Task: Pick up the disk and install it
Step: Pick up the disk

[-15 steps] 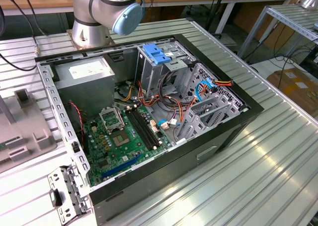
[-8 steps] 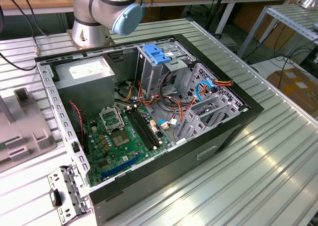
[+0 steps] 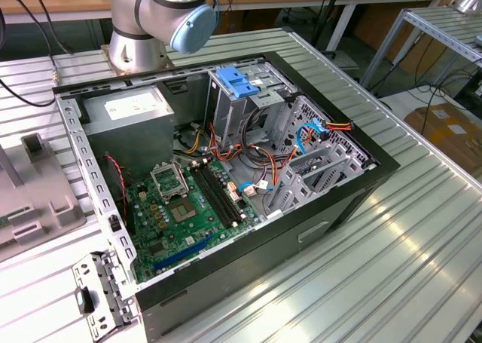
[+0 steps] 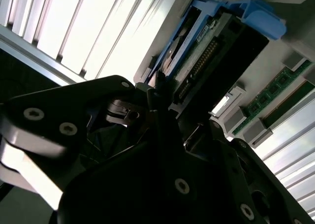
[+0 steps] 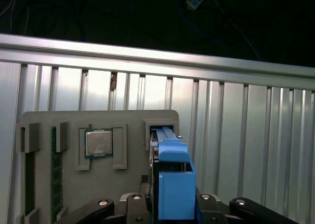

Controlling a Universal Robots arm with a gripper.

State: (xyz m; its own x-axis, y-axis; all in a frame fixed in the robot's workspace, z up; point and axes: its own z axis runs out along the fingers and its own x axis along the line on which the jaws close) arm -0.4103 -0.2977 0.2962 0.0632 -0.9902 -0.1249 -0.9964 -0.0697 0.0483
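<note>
I read my end effector (image 5: 172,210) as pinching the disk (image 5: 172,157) by its blue rails. The disk stands on edge in the grey holder (image 5: 128,123), presenting that grip.

A ribbed metal table (image 3: 407,237) carries an open computer case (image 3: 331,215) and grey tray (image 3: 53,207).

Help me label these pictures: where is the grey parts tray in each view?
Exterior view: the grey parts tray lies at the exterior view's left edge, beside the computer case.
First wrist view: the tray holds the disk upright in a slot.
Second wrist view: the tray lies beside the disk.
Shared landmark: the ribbed table.
</note>
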